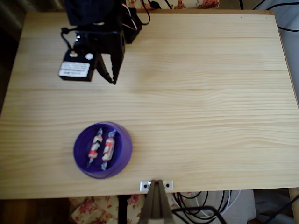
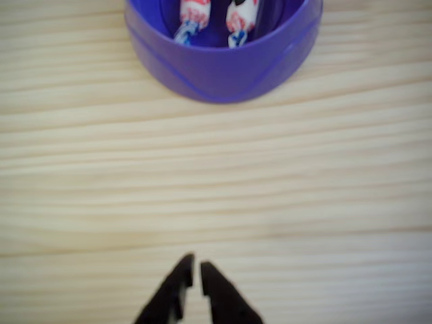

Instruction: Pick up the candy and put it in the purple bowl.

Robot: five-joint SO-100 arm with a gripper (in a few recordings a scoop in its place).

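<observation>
**Two sweets in the bowl, your gripper empty and pulled back**

Your wooden table (image 1: pixel 196 93) takes up most of the overhead view, pale pine with long grain lines. At its upper left sits your black arm (image 1: pixel 100 32), its gripper (image 1: pixel 111 77) pointing down the table toward the bowl and well apart from it. In the wrist view the gripper (image 2: pixel 197 270) has its two dark fingertips nearly together, a thin slit between them and nothing held.

The purple bowl (image 1: pixel 124 156) stands near the table's lower edge, left of centre; in the wrist view its wall (image 2: pixel 223 71) is at the top of the picture. Inside lie two twist-wrapped sweets side by side, the left sweet (image 1: pixel 96 145) and the right sweet (image 1: pixel 108 148). You cannot tell which of them is the candy: both look red and white here.
</observation>
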